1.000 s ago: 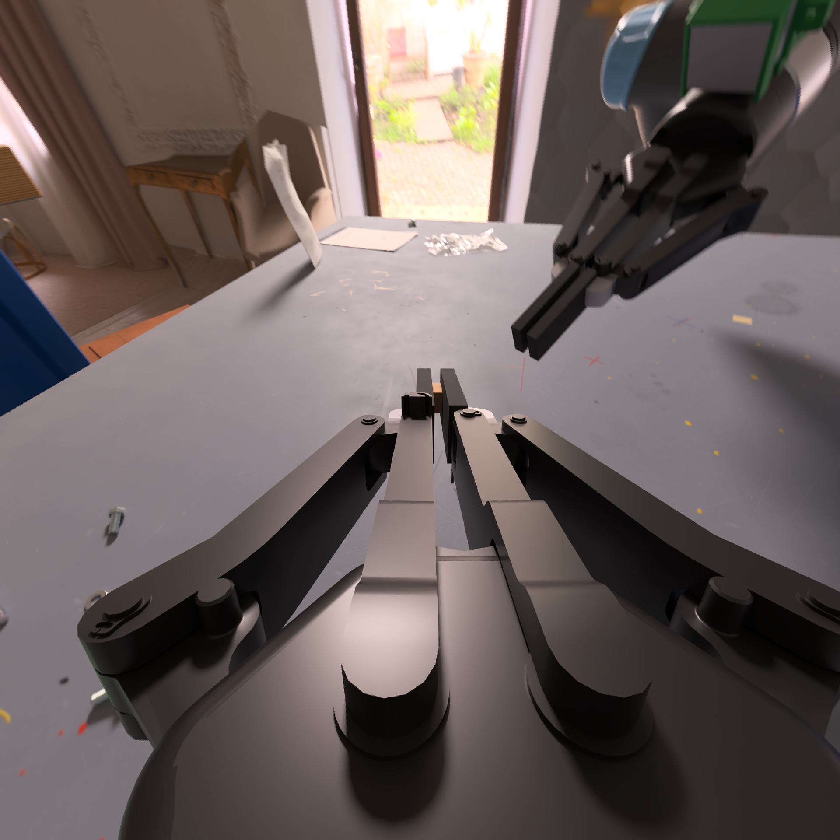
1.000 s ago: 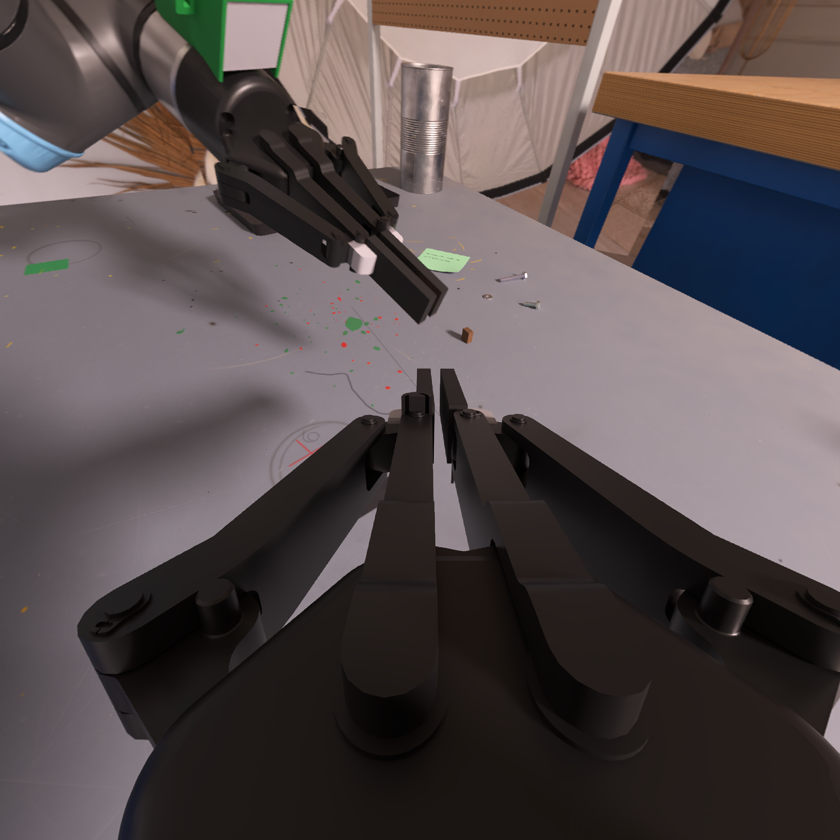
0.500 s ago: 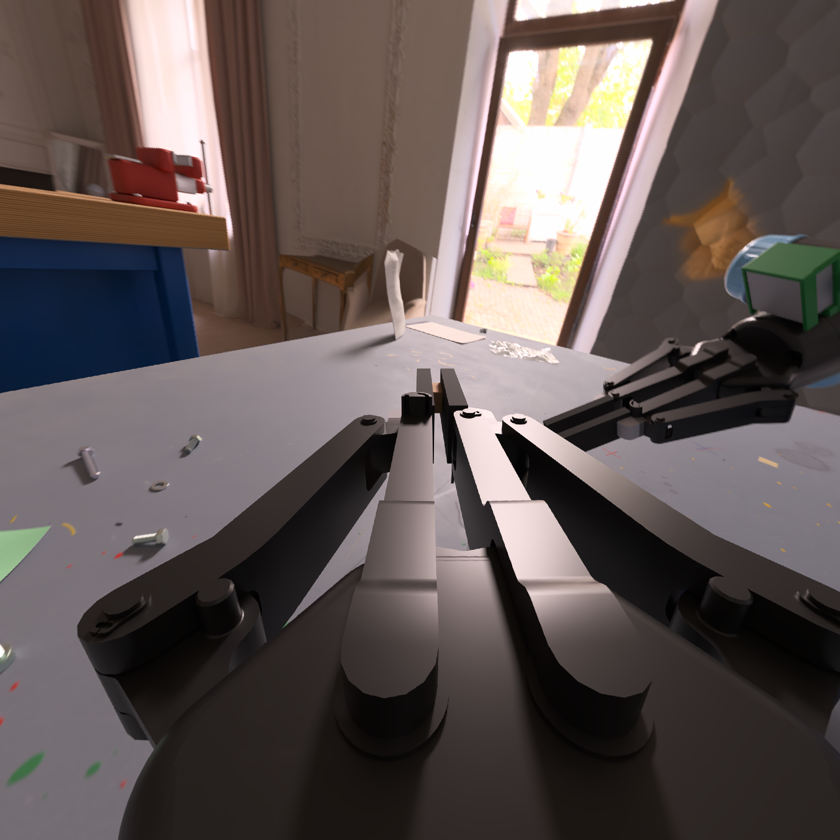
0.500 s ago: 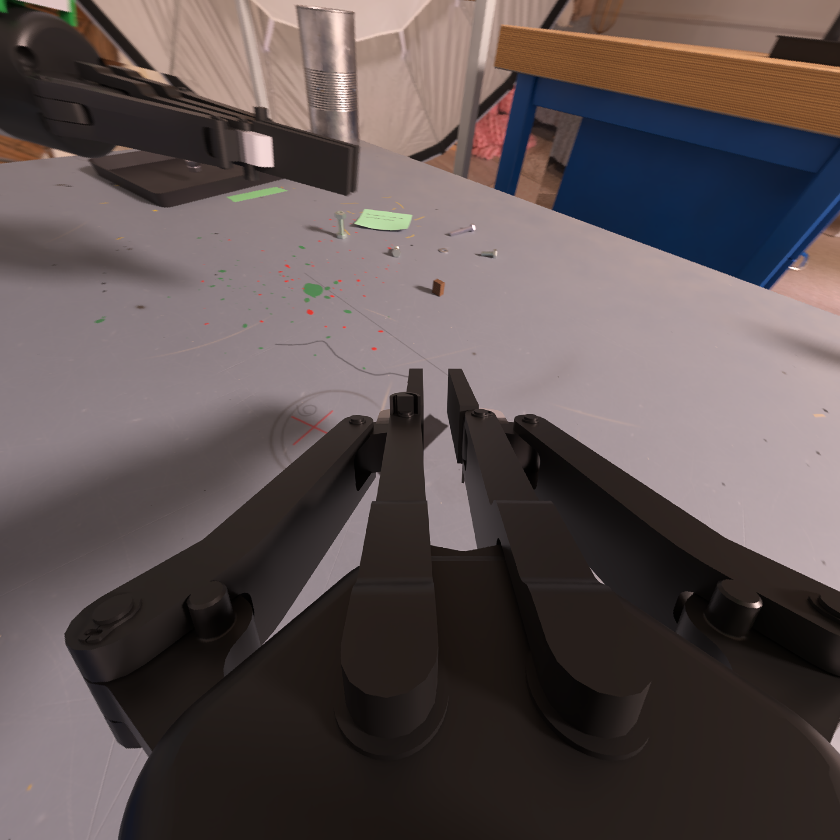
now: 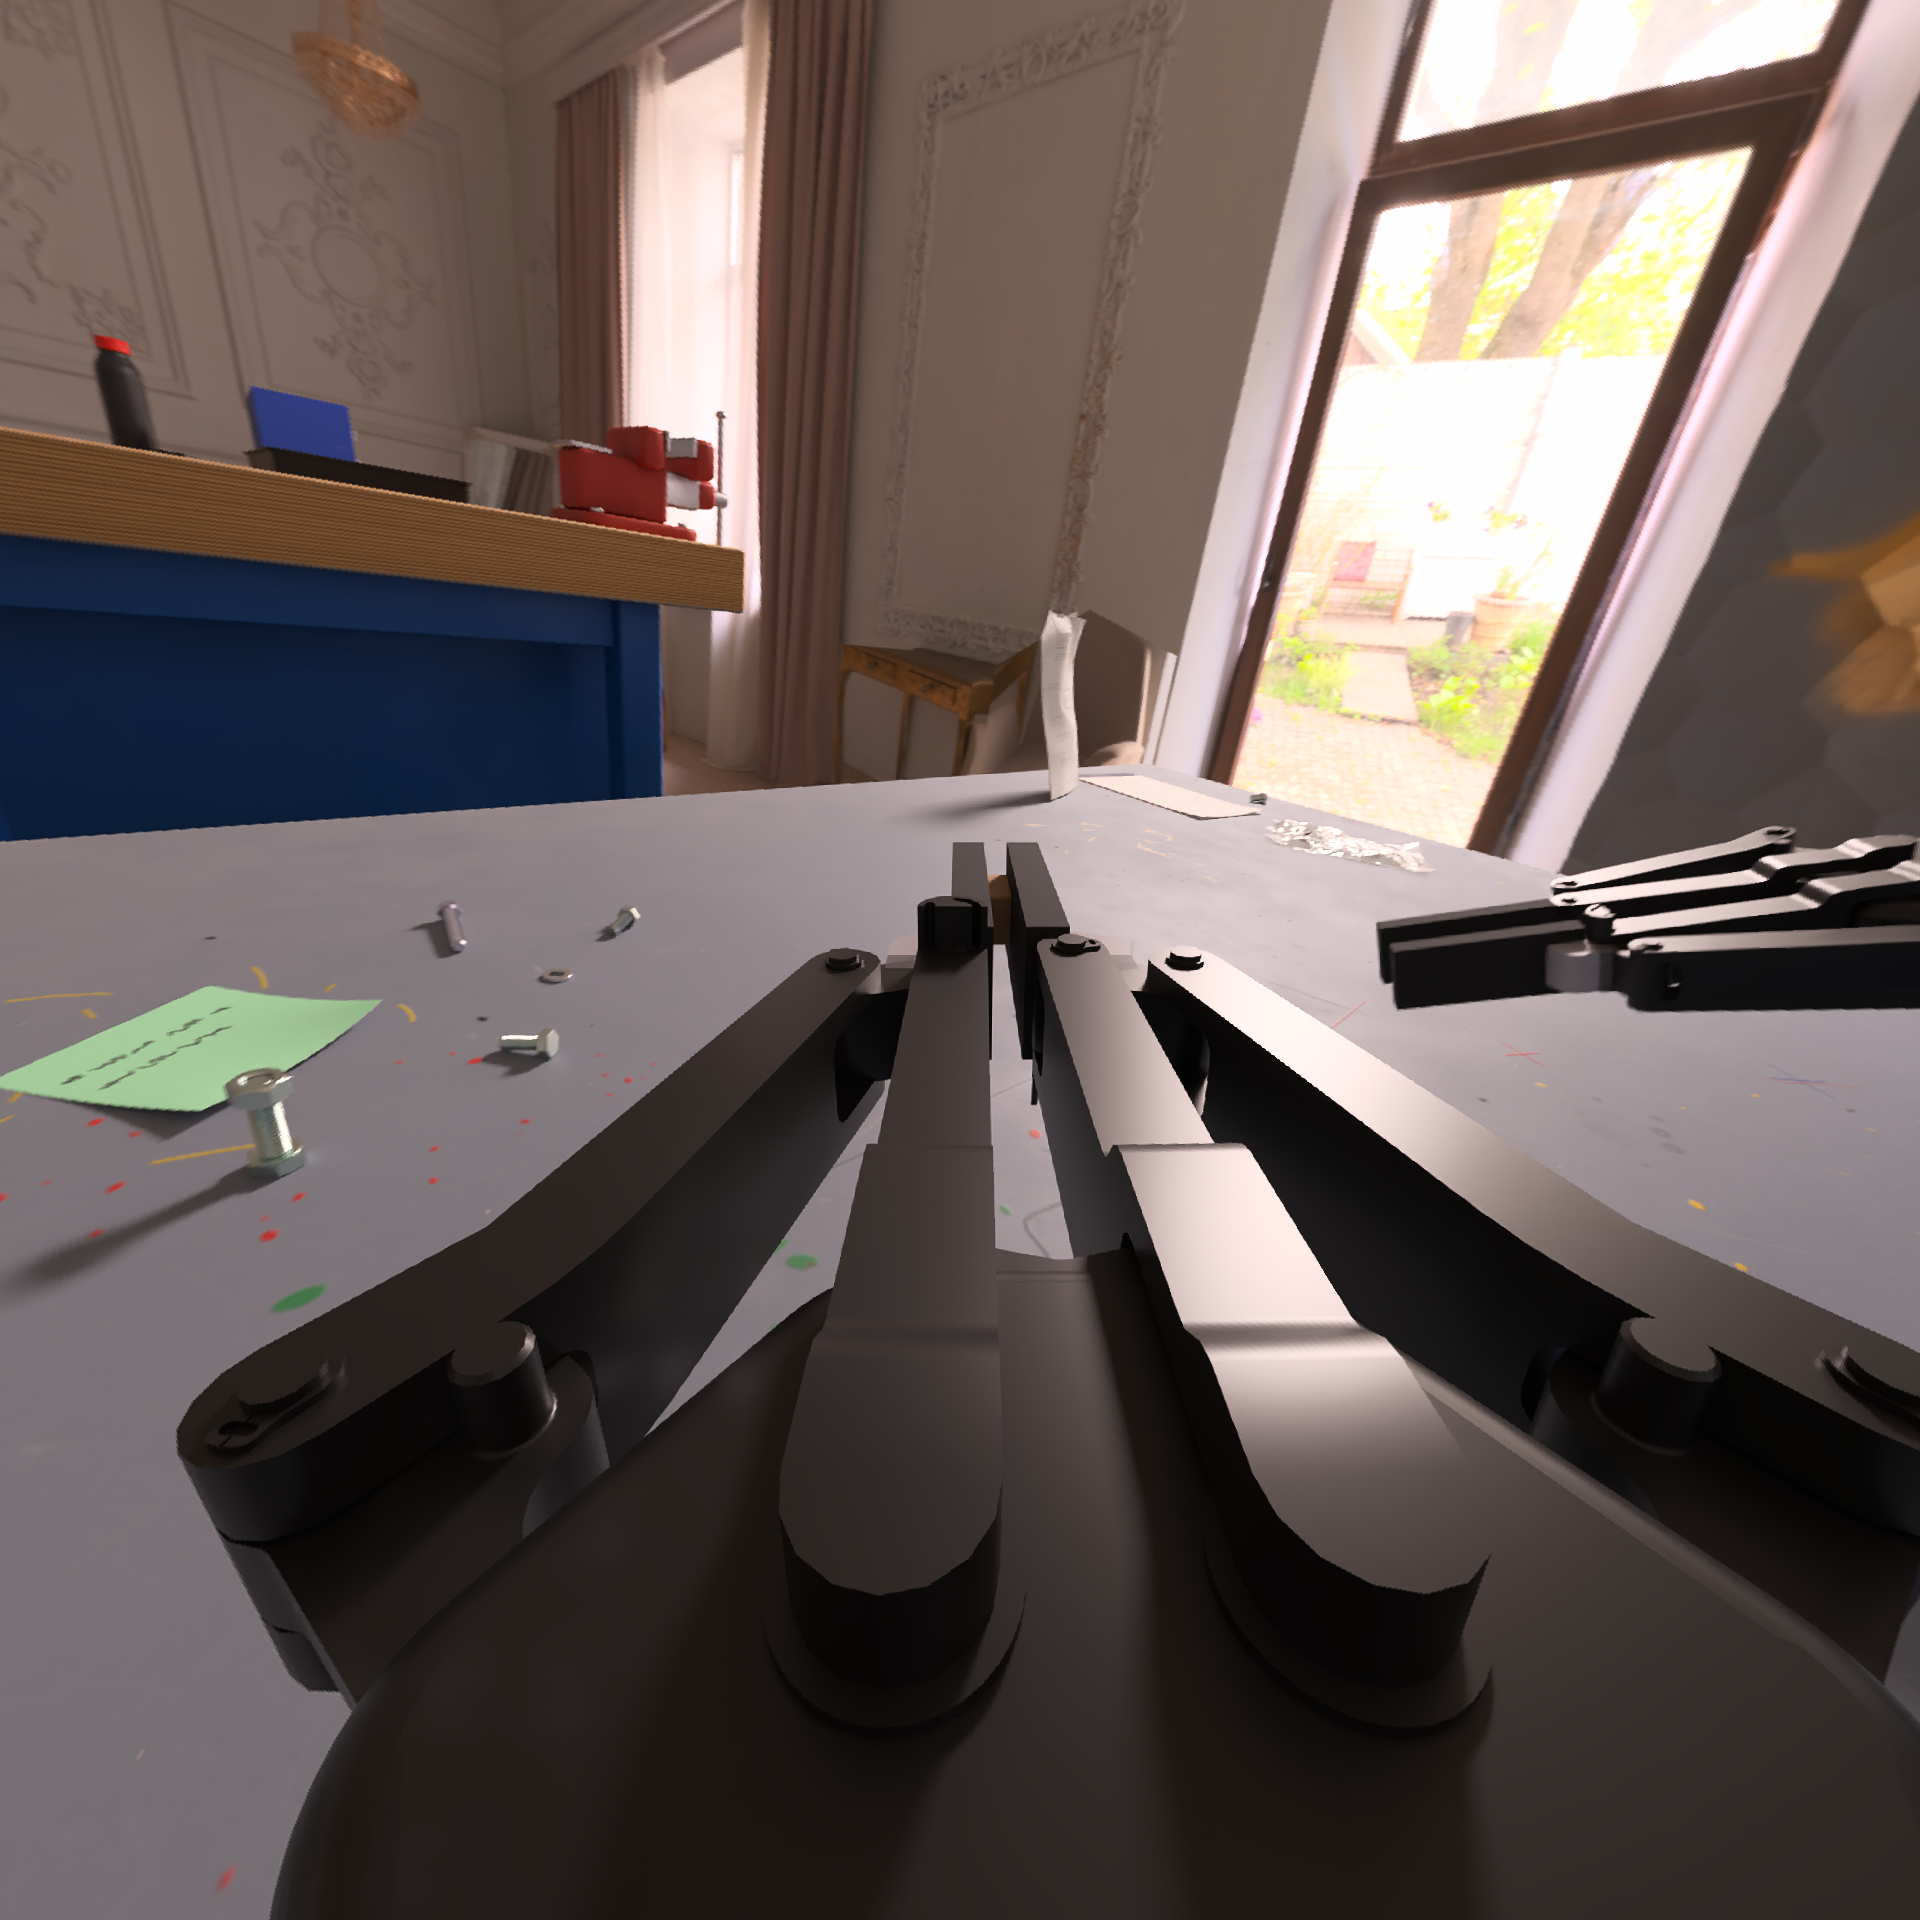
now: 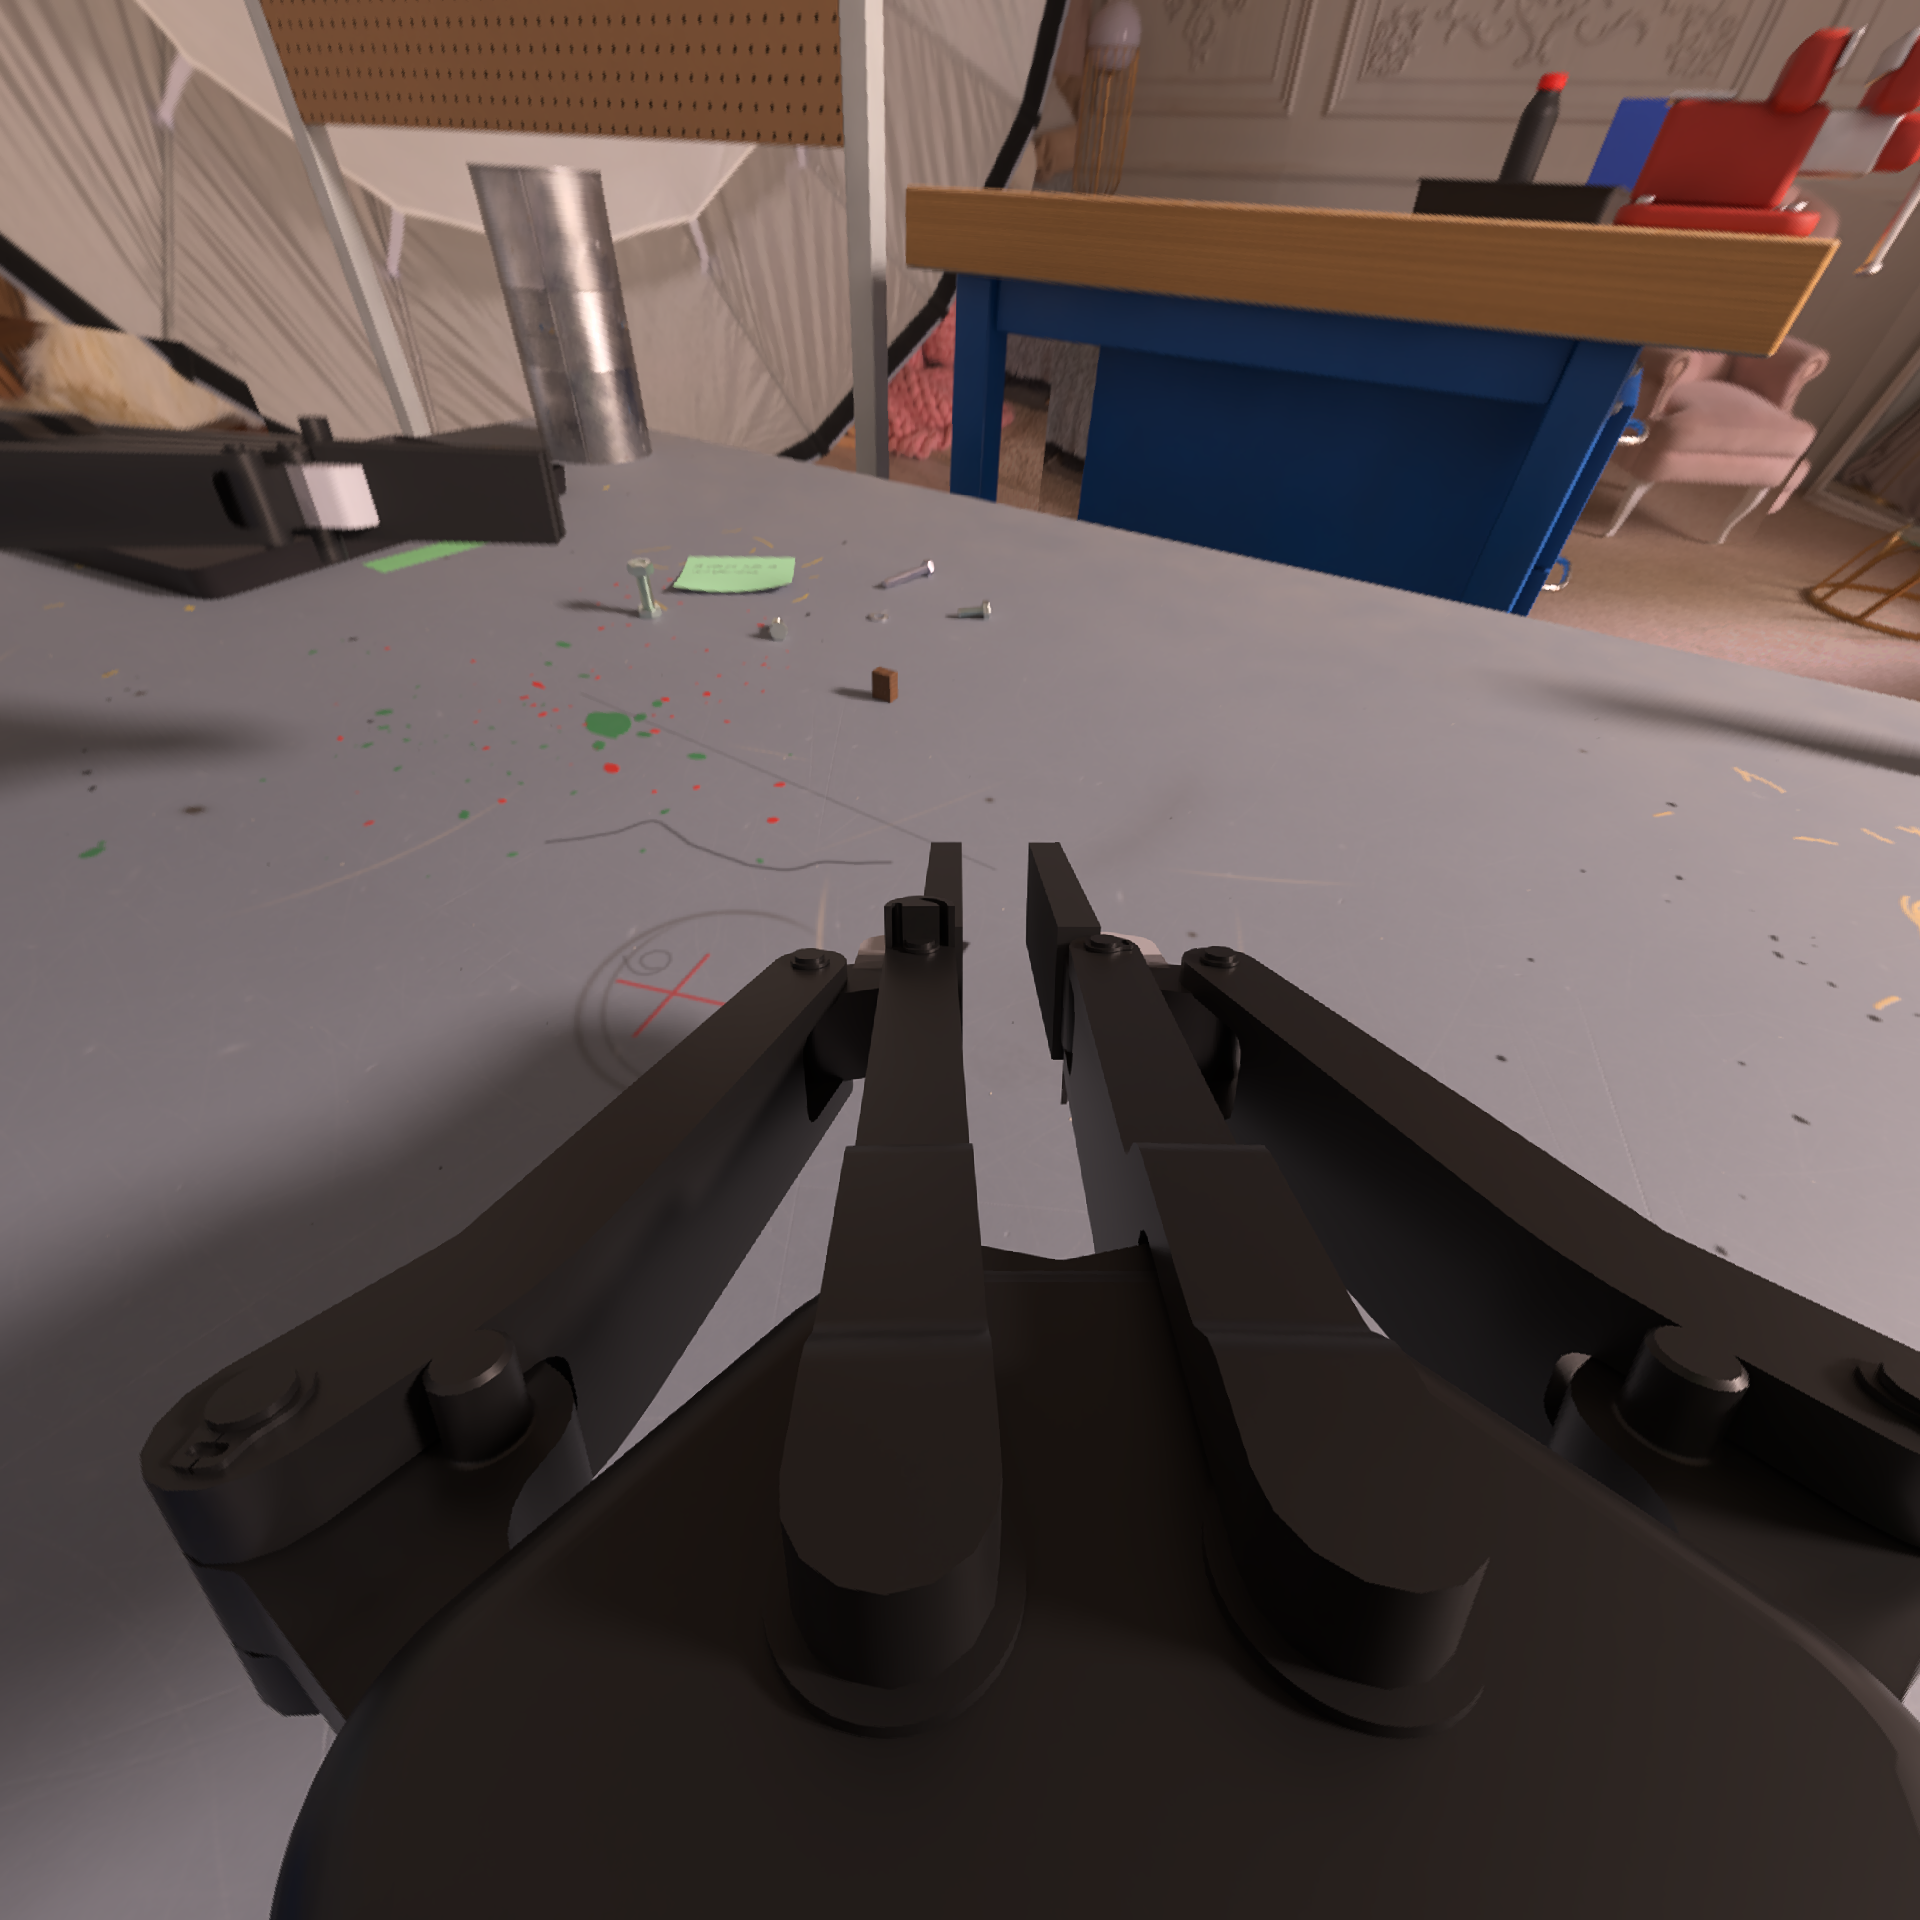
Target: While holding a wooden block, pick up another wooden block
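Note:
My left gripper [image 5: 995, 868] is shut on a small wooden block [image 5: 1000, 902], of which only a brown sliver shows between the fingertips. It is held above the grey table [image 5: 312, 1455]. A second, darker wooden block [image 6: 884, 684] stands on the table, ahead of my right gripper [image 6: 994, 868] and a little to its left. The right gripper is partly open and empty, well short of that block. The left gripper also shows in the right wrist view [image 6: 540, 499] at far left, and the right gripper in the left wrist view [image 5: 1387, 961] at right.
Loose bolts [image 6: 644, 592] and a green note [image 6: 736, 574] lie beyond the dark block. A metal can [image 6: 566, 312] stands at the table's far edge. A blue workbench [image 6: 1299, 416] stands past the table. Crumpled foil [image 5: 1340, 840] and a card lie at the far end.
The right gripper's jaws have parted from nearly closed to a clear gap. The left gripper has swung level, still shut on its block. The two grippers have moved apart.

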